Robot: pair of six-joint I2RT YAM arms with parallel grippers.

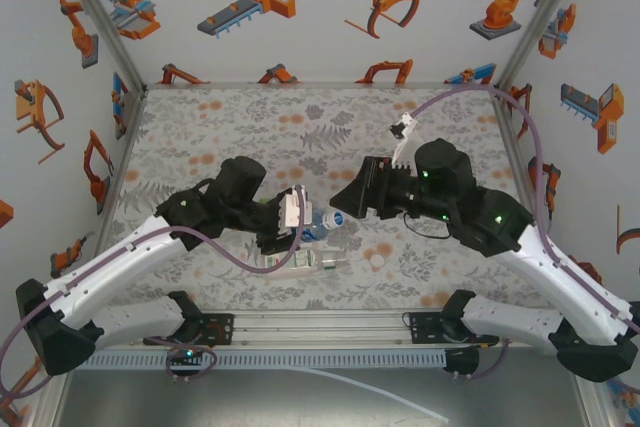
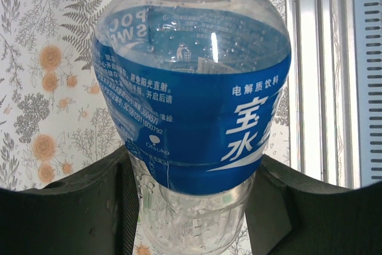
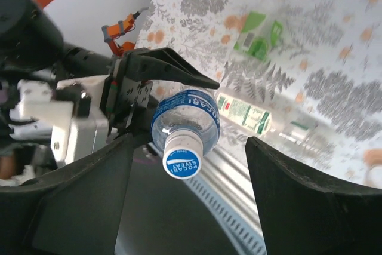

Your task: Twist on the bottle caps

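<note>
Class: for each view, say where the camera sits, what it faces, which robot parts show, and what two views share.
Top external: above and behind, looking down on the floral table; left arm, right arm.
Left wrist: behind the left claw, facing the clear blue-labelled plastic bottle it grips.
Right wrist: facing that bottle's white round cap; open right claw.
Shared: both wrist views show the bottle.

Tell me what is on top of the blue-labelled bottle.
A white cap with blue print sits on top of the blue-labelled bottle. The cap covers the bottle's mouth, so how far it is screwed on cannot be seen.
</note>
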